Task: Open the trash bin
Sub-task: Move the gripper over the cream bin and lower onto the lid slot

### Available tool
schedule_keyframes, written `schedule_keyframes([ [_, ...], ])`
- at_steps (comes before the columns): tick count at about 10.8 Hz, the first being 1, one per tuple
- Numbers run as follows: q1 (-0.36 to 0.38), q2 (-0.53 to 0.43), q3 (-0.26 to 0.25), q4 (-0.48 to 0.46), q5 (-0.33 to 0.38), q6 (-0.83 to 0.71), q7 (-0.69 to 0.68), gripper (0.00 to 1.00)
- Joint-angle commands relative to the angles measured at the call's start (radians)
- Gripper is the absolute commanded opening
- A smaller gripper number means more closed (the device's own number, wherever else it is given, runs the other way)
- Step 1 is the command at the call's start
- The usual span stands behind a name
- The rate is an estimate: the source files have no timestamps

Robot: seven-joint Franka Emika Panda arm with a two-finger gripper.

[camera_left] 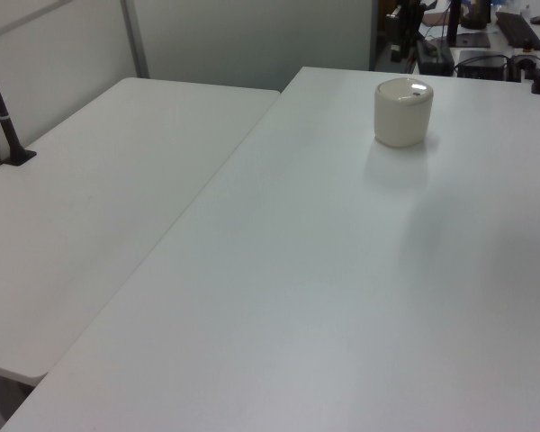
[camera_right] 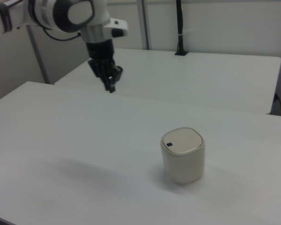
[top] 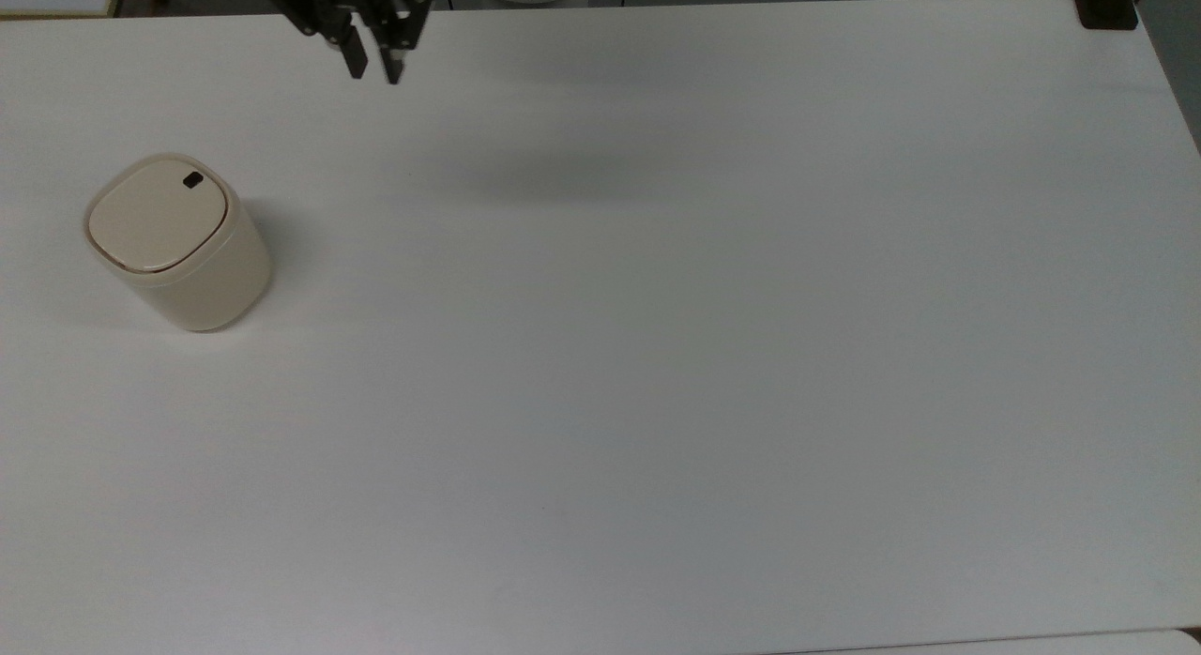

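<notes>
With fingers nearly together, the gripper (top: 373, 73) hangs at one o'clock from the closed trash bin (top: 176, 244); an off-centre press on its button (top: 192, 179) could tip it.
</notes>
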Motion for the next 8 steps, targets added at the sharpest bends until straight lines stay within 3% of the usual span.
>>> schedule_keyframes([
  [1,-0.023,0.033,-0.091,-0.028,-0.016,0.113,0.059,0.16],
  [5,-0.047,0.13,-0.194,-0.042,-0.016,0.248,0.062,0.14],
  [8,-0.063,0.164,-0.223,-0.099,-0.017,0.371,0.059,0.13],
])
